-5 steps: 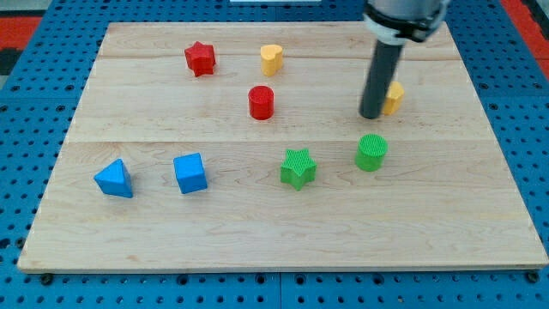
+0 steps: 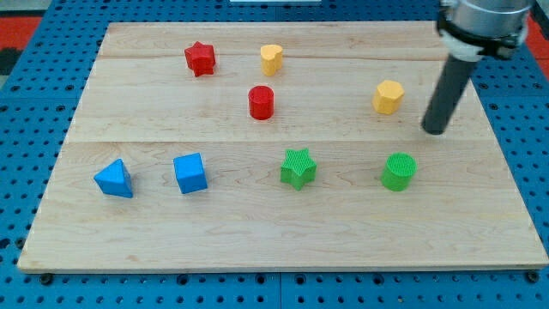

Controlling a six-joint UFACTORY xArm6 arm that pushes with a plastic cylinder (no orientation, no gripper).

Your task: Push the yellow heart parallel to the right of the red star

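Observation:
The yellow heart (image 2: 272,59) stands near the view's top, right of the red star (image 2: 199,58) and about level with it, with a gap between them. My tip (image 2: 435,130) is far to the view's right, to the right of and slightly below the yellow hexagon block (image 2: 388,97), and above and right of the green cylinder (image 2: 399,172). It touches no block.
A red cylinder (image 2: 262,102) stands below the yellow heart. A green star (image 2: 298,167) sits at centre bottom. A blue triangular block (image 2: 114,178) and a blue cube (image 2: 190,172) sit at the lower left. The wooden board (image 2: 283,240) lies on blue pegboard.
My tip has moved right and slightly down, from the yellow hexagon's left side to its right. The green cylinder has shifted right and down. The yellow hexagon now shows fully.

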